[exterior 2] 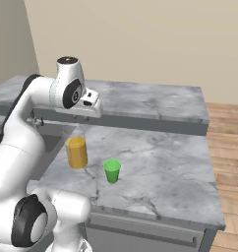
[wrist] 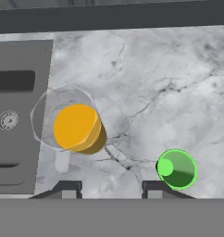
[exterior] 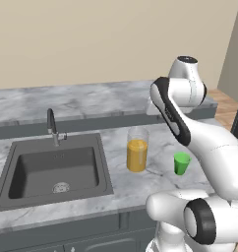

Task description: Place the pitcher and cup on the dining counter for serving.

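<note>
Behind the lower worktop [exterior: 116, 189] we see the dining counter [exterior: 81, 101] as a long raised marble slab with a dark base, running along the back in both base views [exterior 2: 155, 101]. The worktop itself is marble too, and in its left part, as the left base view shows it, sits a dark grey sink [exterior: 54, 170] with a dark faucet [exterior: 53, 127] at its back edge. Our white arm [exterior: 209, 147] rises from the lower right of that view and bends over the worktop; from the right base view the hand [exterior 2: 86, 103] hangs above the pitcher. The pitcher [exterior: 137, 149] stands upright on the worktop just beside the sink's right edge, clear glass with orange juice filling its lower part; from the hand view we look down into it [wrist: 72, 126] and see the handle pointing towards the bottom of that view. The cup [exterior: 181, 163], small and bright green, stands upright on the same worktop, near the pitcher but apart from it, on the side away from the sink [wrist: 177, 169]. Our gripper [wrist: 111, 187] hovers above the bare marble between the two, its jaws spread apart and holding nothing, with each dark fingertip [wrist: 67, 187] clear of both things.
</note>
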Robot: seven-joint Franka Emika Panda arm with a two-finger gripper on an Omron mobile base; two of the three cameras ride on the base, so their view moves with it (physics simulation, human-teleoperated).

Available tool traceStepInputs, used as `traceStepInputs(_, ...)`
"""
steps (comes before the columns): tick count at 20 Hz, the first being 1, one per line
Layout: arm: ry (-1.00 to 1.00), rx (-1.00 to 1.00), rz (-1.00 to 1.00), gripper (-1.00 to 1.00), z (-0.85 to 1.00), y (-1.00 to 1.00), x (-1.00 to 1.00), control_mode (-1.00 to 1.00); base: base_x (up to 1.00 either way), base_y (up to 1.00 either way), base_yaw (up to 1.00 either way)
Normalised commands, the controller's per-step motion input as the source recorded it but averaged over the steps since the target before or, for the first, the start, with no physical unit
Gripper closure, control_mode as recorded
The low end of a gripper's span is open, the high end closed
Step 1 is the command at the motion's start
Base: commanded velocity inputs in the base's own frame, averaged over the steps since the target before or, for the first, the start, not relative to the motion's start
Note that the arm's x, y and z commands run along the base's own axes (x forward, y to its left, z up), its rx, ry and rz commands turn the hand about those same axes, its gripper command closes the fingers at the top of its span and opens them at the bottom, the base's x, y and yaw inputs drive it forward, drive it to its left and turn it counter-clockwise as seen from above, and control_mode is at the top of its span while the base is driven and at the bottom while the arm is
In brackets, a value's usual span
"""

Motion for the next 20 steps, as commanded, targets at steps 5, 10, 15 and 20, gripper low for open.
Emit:
traceStepInputs(5, 0.00, 0.00, 0.00, -1.00, 0.00, 0.09, -0.27, -1.00, 0.00, 0.00, 0.00)
traceStepInputs(10, 0.00, 0.00, 0.00, -1.00, -0.10, 0.27, -0.23, -1.00, 0.00, 0.00, 0.00)
traceStepInputs(15, 0.04, 0.00, -0.03, -1.00, -0.56, 0.46, 0.05, -1.00, 0.00, 0.00, 0.00)
traceStepInputs(20, 0.07, 0.00, -0.08, -1.00, -0.84, 0.46, 0.20, -1.00, 0.00, 0.00, 0.00)
